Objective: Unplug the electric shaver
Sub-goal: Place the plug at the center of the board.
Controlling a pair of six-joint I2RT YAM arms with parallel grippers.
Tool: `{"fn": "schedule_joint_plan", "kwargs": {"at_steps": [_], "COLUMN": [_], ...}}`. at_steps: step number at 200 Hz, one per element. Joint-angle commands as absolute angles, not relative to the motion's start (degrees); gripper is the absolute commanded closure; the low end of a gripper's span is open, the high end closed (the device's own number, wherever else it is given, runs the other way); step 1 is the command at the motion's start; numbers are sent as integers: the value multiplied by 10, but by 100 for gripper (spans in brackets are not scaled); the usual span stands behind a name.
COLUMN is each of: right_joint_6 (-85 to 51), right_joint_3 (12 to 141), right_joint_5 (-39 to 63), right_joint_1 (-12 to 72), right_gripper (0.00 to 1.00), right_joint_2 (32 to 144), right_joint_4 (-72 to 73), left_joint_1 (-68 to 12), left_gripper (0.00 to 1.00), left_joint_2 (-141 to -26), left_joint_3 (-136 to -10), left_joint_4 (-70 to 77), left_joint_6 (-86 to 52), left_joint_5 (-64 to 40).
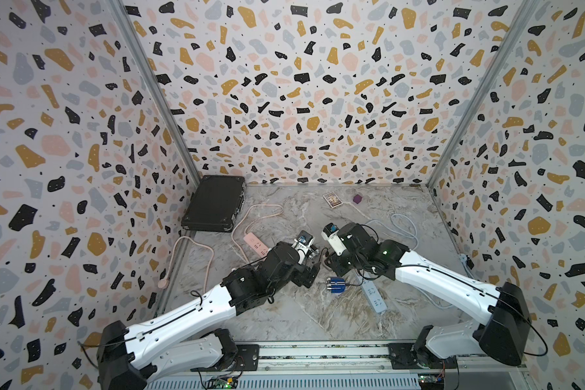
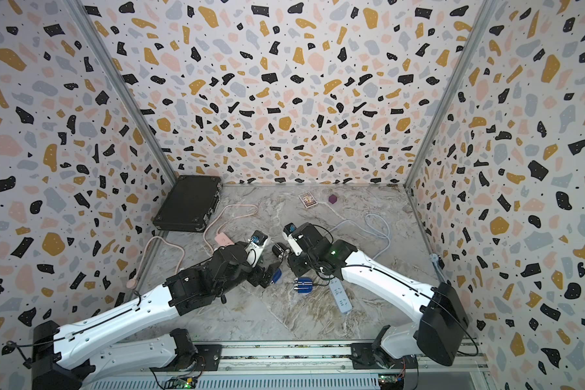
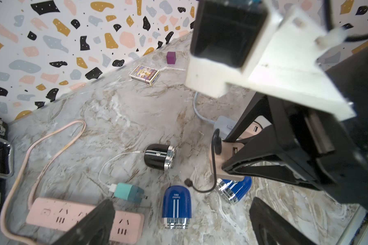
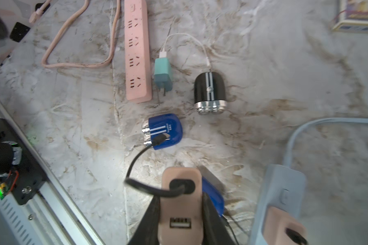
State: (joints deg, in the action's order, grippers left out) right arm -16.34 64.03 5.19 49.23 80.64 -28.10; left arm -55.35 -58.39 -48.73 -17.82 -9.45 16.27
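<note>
The marble desk [image 1: 301, 320] carries a shut black case [image 1: 213, 204] in its far left corner. A pink power strip [image 4: 136, 53] lies left of the desk's middle, and a grey power strip [image 4: 274, 191] lies toward the right edge, ending well short of the near edge.

The left tool [image 3: 182, 200] hangs well above the middle with its fingers spread wide and gripping nothing; in the left wrist view the blue shaver [image 4: 168, 129] lies on the desk between them. The right tool [image 4: 181, 203] is pressed together on a pink adapter [image 4: 182, 176], pinching it from both sides well above the desk.

The blue shaver sits at the desk's middle, on its side. A black shaver [image 4: 209, 91] lies just beyond it toward the far edge. A second blue shaver [image 1: 335, 285] lies partly hidden under the held adapter, beside the grey strip.

A teal charger [image 4: 163, 74] lies flat beside the pink strip with its prongs bare, joined by a white cable [image 4: 189, 39] to the black shaver. A card box [image 3: 145, 75] and a purple cube [image 3: 171, 57] sit near the far edge.

A black cable [image 4: 136, 161] runs from the pink adapter; its free plug end hangs loose by the blue shaver, not in it.
</note>
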Motion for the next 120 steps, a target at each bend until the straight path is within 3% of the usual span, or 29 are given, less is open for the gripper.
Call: {"fn": "schedule_joint_plan", "kwargs": {"at_steps": [1,71,120], "right_joint_6": [-191,-250,-265], "right_joint_3": [646,629,628], "right_joint_5": [131,248,265], "right_joint_1": [478,429,397], "right_gripper": [100,100,98], "right_joint_2": [827,928,960], "right_joint_4": [-228,-135,-140], "left_joint_1": [-550,-541,-541], "left_gripper": [1,0,1], "left_joint_2": [-564,-532,-540], "left_joint_3": [-481,-466,-460], "left_joint_4": [-198,-216,-211], "left_joint_6": [-99,-106,-112], "left_joint_5": [176,180,174]}}
